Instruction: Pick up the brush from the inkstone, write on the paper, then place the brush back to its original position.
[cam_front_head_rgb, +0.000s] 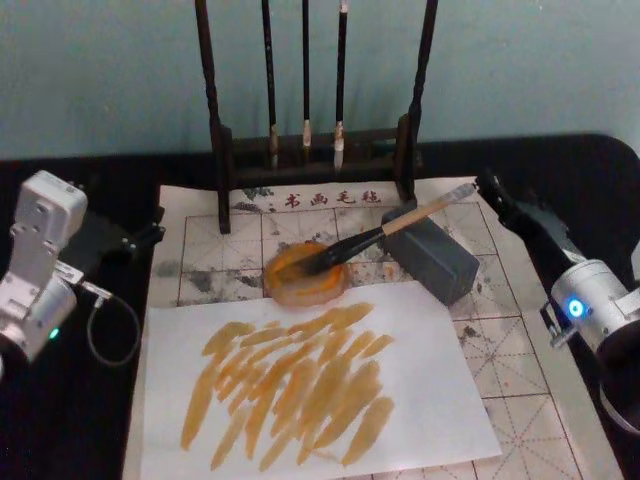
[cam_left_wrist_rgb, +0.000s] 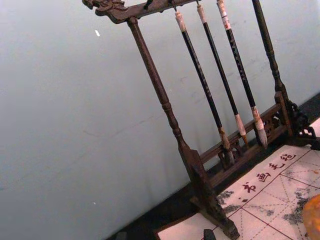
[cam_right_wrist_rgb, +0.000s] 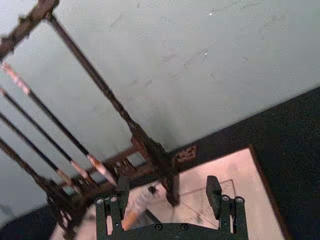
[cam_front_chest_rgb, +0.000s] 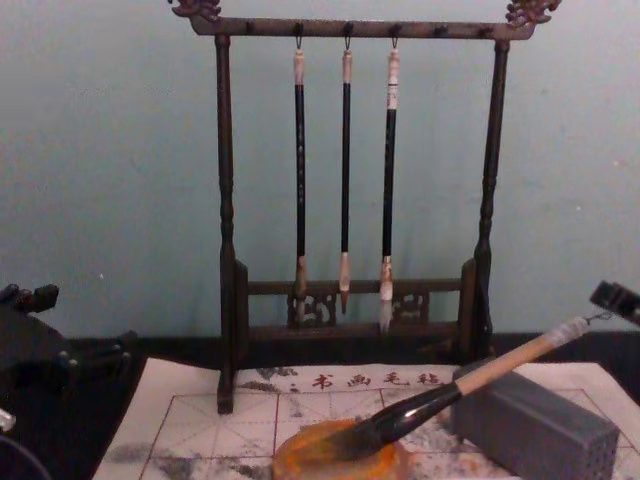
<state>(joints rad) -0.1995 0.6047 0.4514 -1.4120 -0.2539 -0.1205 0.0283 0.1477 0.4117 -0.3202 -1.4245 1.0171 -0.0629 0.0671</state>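
Head view: the brush (cam_front_head_rgb: 385, 232) lies with its tip in the inkstone (cam_front_head_rgb: 305, 271) and its handle across the grey block (cam_front_head_rgb: 437, 256), on the mat. The right tool (cam_front_head_rgb: 489, 186) sits near the handle end. Right wrist view: its fingers (cam_right_wrist_rgb: 214, 191) are spread, empty. The left tool (cam_front_head_rgb: 150, 232) is parked at the left; it is open.

Amber inkstone (cam_front_head_rgb: 305, 272); pale-handled, dark-tipped brush (cam_front_head_rgb: 385, 235); white paper (cam_front_head_rgb: 440, 390) (ochre strokes); 3 dark brushes (cam_front_chest_rgb: 345, 170).
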